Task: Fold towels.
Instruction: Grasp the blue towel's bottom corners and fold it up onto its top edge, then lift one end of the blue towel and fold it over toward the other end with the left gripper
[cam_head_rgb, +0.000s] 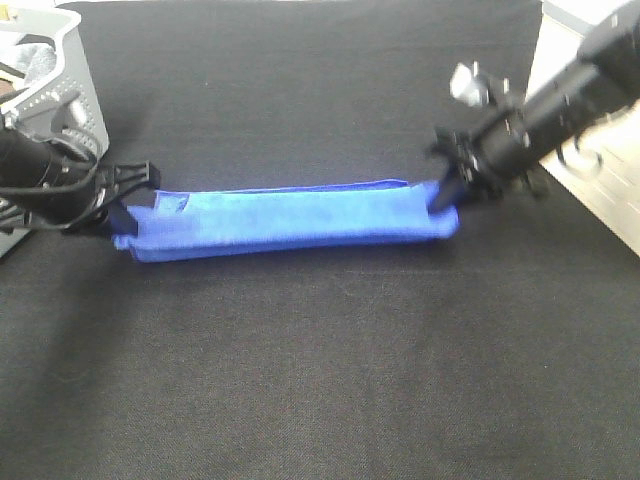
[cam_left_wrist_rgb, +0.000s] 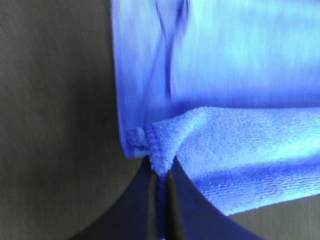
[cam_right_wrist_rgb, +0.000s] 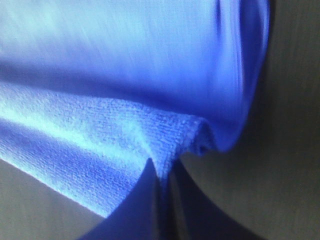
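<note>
In the high exterior view, the bright royal-blue rectangular microfibre towel (cam_head_rgb: 290, 222) is seen folded into a long narrow band across the black cloth-covered table (cam_head_rgb: 320, 380). The left gripper (cam_head_rgb: 125, 205) is placed at one end and the right gripper (cam_head_rgb: 445, 195) at the other. A perforated grey basket (cam_head_rgb: 60, 90) stands behind the left arm.

In the left wrist view, the left gripper (cam_left_wrist_rgb: 161, 172) is closed on a pinch of hemmed corner. Only a small bite is held, so a layer could be lost if the band is pulled taut.

In the right wrist view, the right gripper (cam_right_wrist_rgb: 162, 172) is likewise clamped on a bunched corner. The next fold would probably not be skewed by uneven lifting.
</note>
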